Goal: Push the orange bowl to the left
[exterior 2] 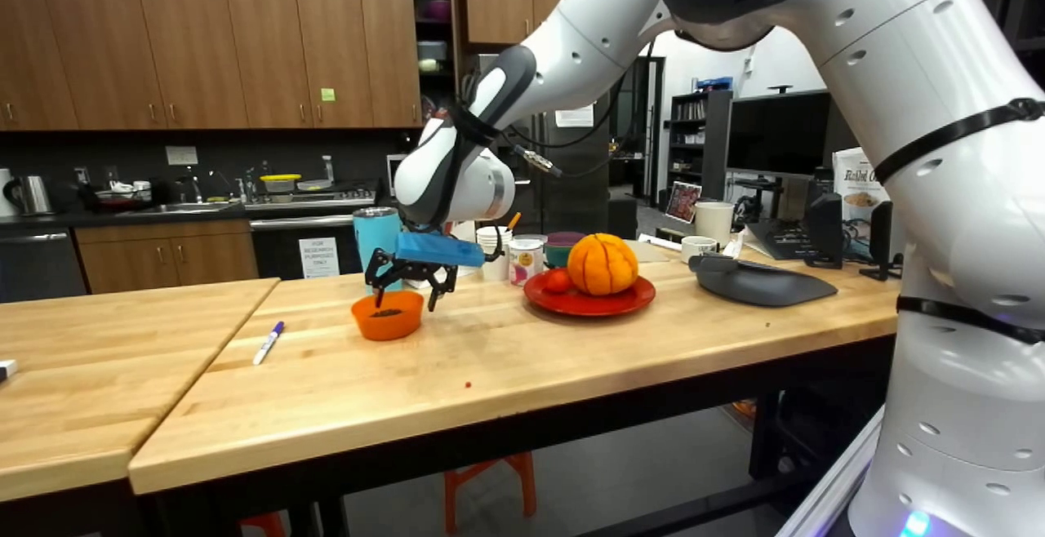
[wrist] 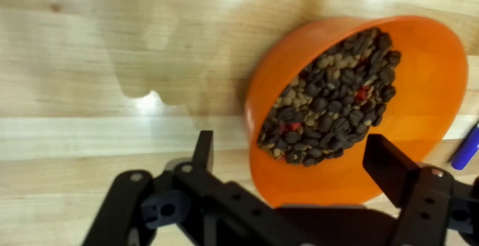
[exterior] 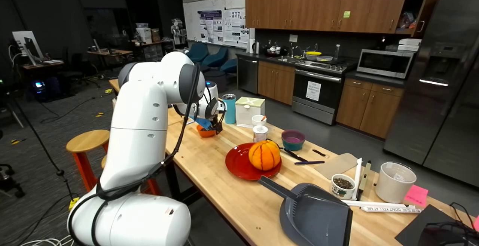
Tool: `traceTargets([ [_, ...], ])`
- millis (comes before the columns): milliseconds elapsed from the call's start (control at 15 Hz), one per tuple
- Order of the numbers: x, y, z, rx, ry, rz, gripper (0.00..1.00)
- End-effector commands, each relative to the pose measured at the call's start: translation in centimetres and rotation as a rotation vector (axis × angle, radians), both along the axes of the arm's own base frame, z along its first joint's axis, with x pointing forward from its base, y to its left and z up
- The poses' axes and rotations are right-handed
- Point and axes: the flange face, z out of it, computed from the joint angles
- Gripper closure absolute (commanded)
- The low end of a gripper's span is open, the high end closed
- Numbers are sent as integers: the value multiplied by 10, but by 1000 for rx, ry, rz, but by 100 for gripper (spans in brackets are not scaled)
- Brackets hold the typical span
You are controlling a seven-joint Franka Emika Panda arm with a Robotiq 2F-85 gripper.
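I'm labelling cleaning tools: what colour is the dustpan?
Dark grey; the dustpan shows best in an exterior view.

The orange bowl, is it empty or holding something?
Partly full: in the wrist view, the orange bowl holds dark bean-like pieces, paler grains and red bits; part of its inside is bare.

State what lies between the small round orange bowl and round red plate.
In an exterior view: bare wooden tabletop, one of the black fingers above it.

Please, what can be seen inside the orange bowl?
The wrist view shows dark coffee-like beans, small pale grains and red bits inside the orange bowl. Whatever lies beneath this top layer is covered, and the gripper hides part of the bowl's edge.
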Motion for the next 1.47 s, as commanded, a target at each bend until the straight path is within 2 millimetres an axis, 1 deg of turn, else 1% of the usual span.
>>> traceTargets([
  [0,2,-6,1,-6,1,-6,0],
  [200,3,-10,1,-10,2,-12,0],
  [333,2,-11,6,-18,-26,-16,0],
  [467,1,-16,18,-28,-67,-32,0],
  [667,0,-29,38,-58,-136,-97,0],
  [867,-3,-44,49,-109,-135,-167,0],
  [1067,-16,-60,50,-179,-71,-274,0],
  [1400,-42,-75,48,-284,58,-452,0],
])
